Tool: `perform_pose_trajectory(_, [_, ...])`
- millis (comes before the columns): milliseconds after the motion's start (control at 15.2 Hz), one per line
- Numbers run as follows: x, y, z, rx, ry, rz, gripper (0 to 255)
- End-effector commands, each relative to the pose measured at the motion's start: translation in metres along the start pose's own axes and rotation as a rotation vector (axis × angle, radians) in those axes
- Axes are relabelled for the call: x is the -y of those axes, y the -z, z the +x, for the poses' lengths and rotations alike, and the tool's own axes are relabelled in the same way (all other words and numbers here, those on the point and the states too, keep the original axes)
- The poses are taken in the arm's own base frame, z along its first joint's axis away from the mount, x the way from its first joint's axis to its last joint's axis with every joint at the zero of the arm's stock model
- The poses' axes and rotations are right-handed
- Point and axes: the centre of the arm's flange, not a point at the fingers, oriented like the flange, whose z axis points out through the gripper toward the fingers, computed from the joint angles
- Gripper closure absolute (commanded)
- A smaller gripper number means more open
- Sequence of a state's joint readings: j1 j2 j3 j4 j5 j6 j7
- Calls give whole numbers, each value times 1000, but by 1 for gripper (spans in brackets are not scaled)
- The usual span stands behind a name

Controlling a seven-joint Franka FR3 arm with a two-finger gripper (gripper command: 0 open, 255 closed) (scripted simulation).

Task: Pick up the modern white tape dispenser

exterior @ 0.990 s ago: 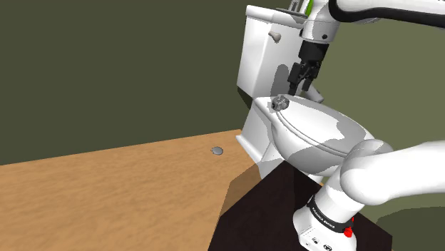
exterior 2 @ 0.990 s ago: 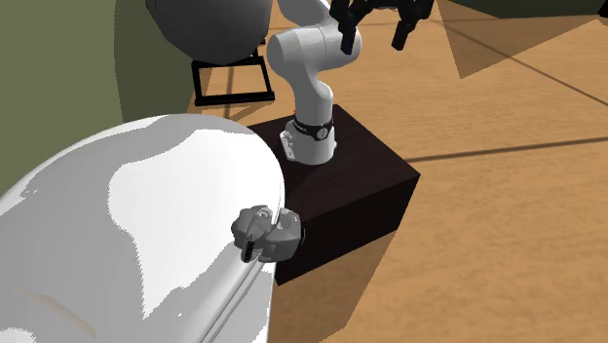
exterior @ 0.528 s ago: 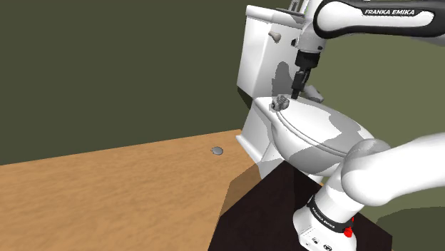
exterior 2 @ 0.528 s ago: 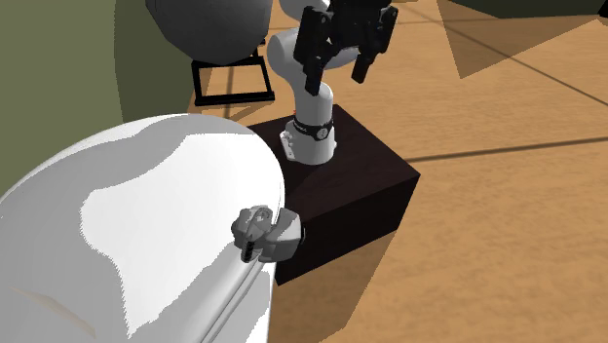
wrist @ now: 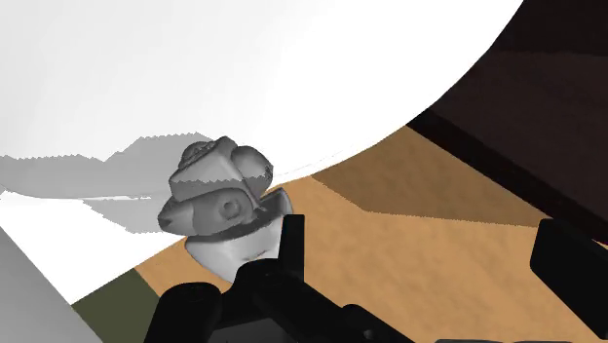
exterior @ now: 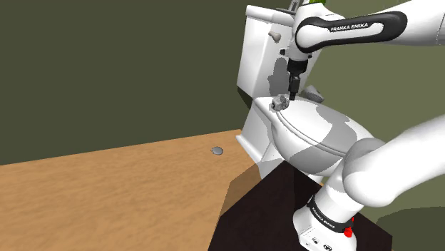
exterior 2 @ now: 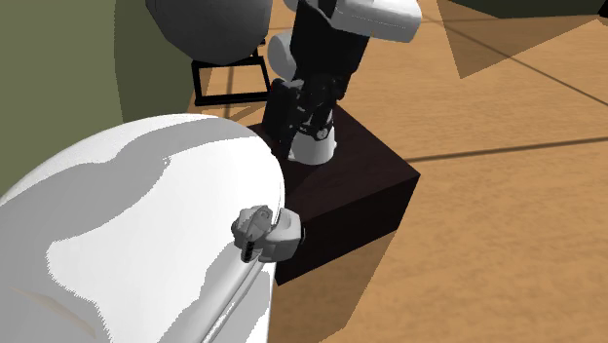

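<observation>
The tape dispenser [exterior: 279, 103] is a small grey-white lump sitting at the edge of the closed white toilet lid [exterior: 321, 132]. My gripper [exterior: 289, 90] hangs just above it and slightly to the shoulder view's right, pointing down. In the second exterior view the dispenser [exterior 2: 268, 232] rests on the lid's rim [exterior 2: 146, 224], with the gripper [exterior 2: 297, 122] above and behind it. In the wrist view the dispenser [wrist: 219, 209] lies just outside one finger [wrist: 292, 244], not between the two. The gripper [wrist: 429, 263] is open and touches nothing.
The white toilet tank [exterior: 264, 43] rises behind the lid, close to the arm. My dark stand [exterior: 285, 207] sits beside the bowl. A small grey disc [exterior: 217, 150] lies on the wooden floor. Olive walls close off the back.
The gripper has come down and toward the shoulder view's left, from above the lid to just over the dispenser. The hand has turned. The dispenser has not moved.
</observation>
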State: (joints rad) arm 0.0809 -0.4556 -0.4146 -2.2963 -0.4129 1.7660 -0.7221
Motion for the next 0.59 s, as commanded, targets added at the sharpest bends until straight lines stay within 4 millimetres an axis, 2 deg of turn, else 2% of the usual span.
perform_pose_trajectory(0, [-19, -16, 8, 13, 90, -19, 0])
perform_pose_trajectory(396, [-73, -47, 42, 48, 332, -71, 0])
perform_pose_trajectory(528, [-72, -57, 44, 48, 332, -71, 0])
